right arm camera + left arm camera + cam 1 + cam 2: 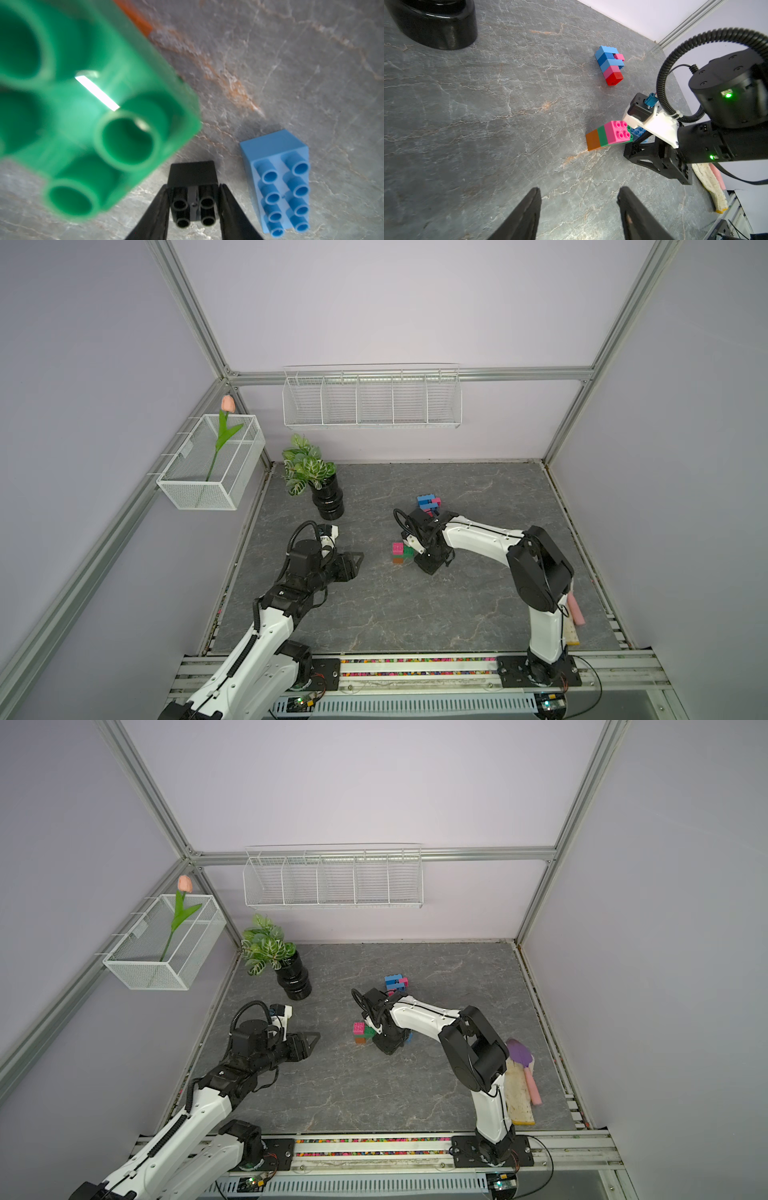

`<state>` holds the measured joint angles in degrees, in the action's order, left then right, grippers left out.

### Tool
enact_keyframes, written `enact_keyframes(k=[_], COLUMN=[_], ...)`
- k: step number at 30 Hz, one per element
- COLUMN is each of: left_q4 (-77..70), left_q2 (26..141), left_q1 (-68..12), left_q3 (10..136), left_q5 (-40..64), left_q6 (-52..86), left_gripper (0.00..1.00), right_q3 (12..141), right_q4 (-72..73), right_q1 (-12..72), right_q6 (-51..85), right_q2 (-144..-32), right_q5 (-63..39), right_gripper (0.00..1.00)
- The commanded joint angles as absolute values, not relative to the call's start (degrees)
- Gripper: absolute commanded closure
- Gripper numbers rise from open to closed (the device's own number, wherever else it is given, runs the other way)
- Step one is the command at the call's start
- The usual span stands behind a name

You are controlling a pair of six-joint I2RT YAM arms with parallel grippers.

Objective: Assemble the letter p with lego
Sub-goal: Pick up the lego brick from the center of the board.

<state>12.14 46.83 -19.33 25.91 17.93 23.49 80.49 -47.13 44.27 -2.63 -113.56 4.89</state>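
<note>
No text, label, brand, number or sign can be read in any of the views. The only hint of print is a pale marking on a black box (718, 231) seen in the left wrist view, and it is too small and blurred to make out.
</note>
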Motion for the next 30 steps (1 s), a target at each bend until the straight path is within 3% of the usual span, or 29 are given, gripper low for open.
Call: enact_keyframes(k=[1,8,12,15,17,24,30], left_q4=[12.6,11.8,8.3,5.4,4.2,0.1,-1.8], left_q2=[46.9,47.0,47.8,51.0,54.2,67.9,75.5], left_q1=[-19.1,-19.1,-19.4,-20.4,-22.2,-30.0,-32.0], left_q3=[25.7,25.8,26.2,27.5,29.1,36.8,41.2], left_q5=[17.7,18.2,20.7,22.5,22.7,23.6,24.2], left_q6=[23.7,23.7,23.9,23.8,23.4,20.4,20.0], left_gripper=[0.38,0.38,0.46,0.69,0.99,1.00,1.00], right_q3=[80.9,79.6,78.0,76.7,76.1,77.5,83.5], right_q4=[-48.2,-47.9,-48.1,-47.2,-46.1,-44.0,-47.1], right_q1=[43.9,43.8,43.6,43.7,44.1,46.1,47.9], right_q6=[-3.3,-0.6,7.2,14.2,18.8,29.2,32.3], right_q2=[-114.0,-111.1,-105.1,-100.1,-97.5,-97.9,-103.5], right_q5=[4.6,6.3,9.0,9.3,10.0,9.5,11.2], right_gripper=[0.63,0.71,0.75,0.77,0.78,0.78,0.79])
